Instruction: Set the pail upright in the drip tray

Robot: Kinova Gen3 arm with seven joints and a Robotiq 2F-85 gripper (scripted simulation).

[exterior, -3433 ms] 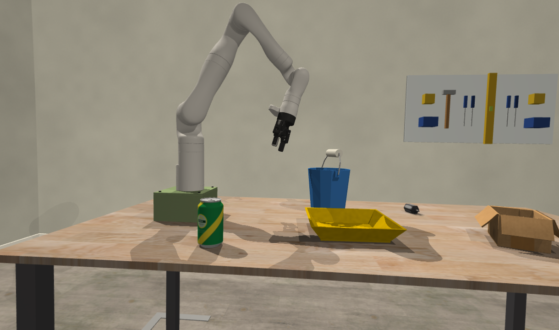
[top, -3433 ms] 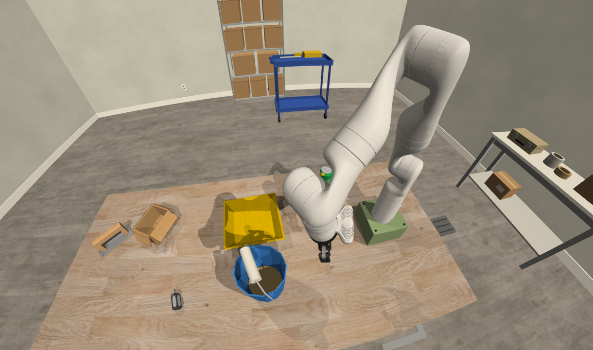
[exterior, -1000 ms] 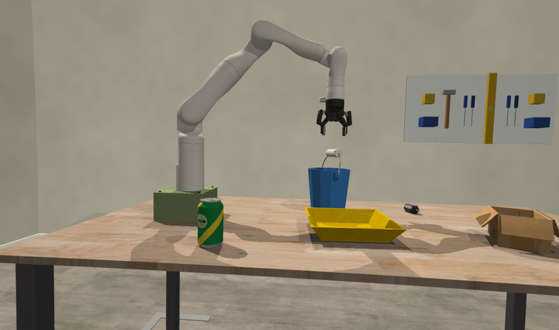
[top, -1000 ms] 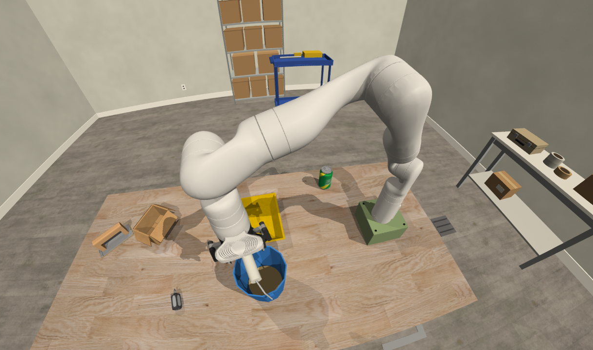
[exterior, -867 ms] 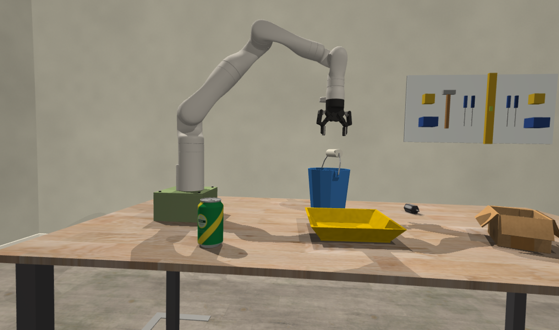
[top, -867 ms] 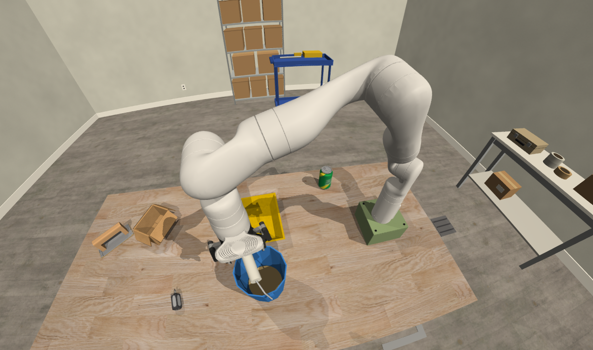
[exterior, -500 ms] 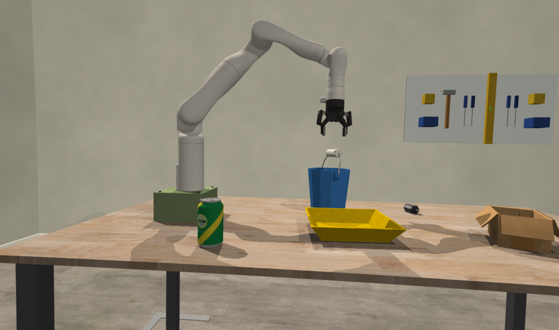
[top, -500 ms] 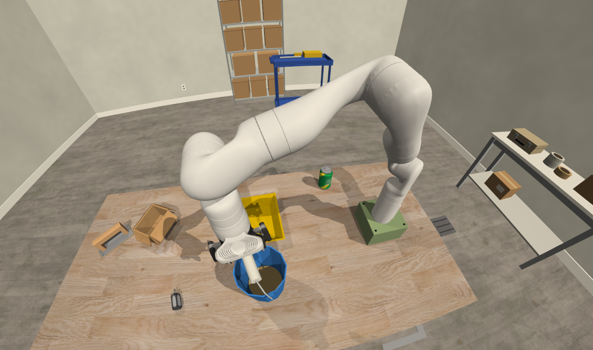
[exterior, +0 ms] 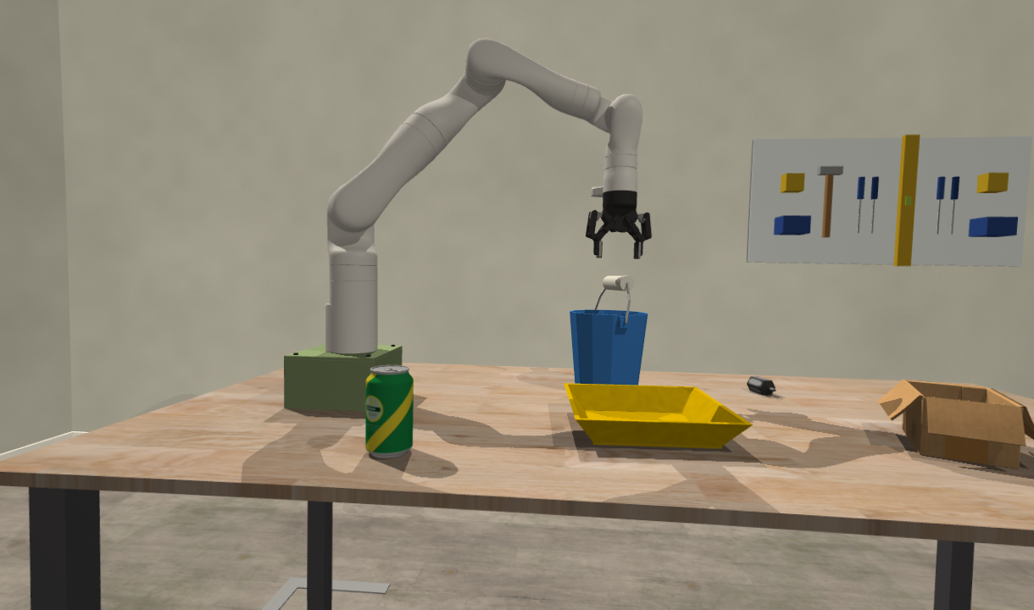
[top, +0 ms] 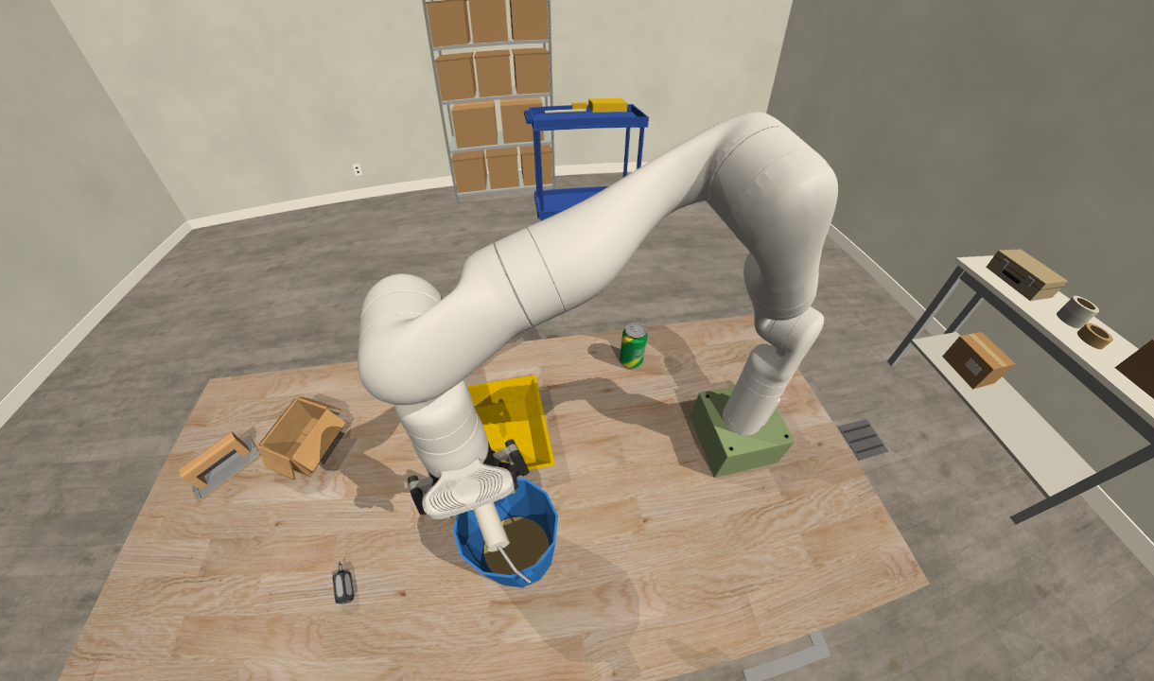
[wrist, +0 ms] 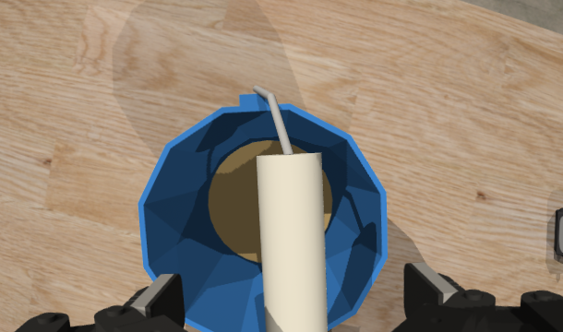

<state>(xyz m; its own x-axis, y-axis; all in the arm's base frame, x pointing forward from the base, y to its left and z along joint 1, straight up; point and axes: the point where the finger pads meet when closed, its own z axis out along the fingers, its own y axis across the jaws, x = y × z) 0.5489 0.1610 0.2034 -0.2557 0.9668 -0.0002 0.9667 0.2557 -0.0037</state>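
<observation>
Gripper (exterior: 618, 244) hangs wide open and empty above unlabelled blue pail (exterior: 608, 346)

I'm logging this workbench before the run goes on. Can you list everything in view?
pail: one, blue, upright on table behind tray, handle grip raised
drip tray: one, yellow, on table
can: one, green, near table edge
cardboard box: one, brown, open, at table end
small dark object: one, on table
trowel-like tool: one, beside box
table: one, wooden
gripper: one, black, open, above pail handle
</observation>
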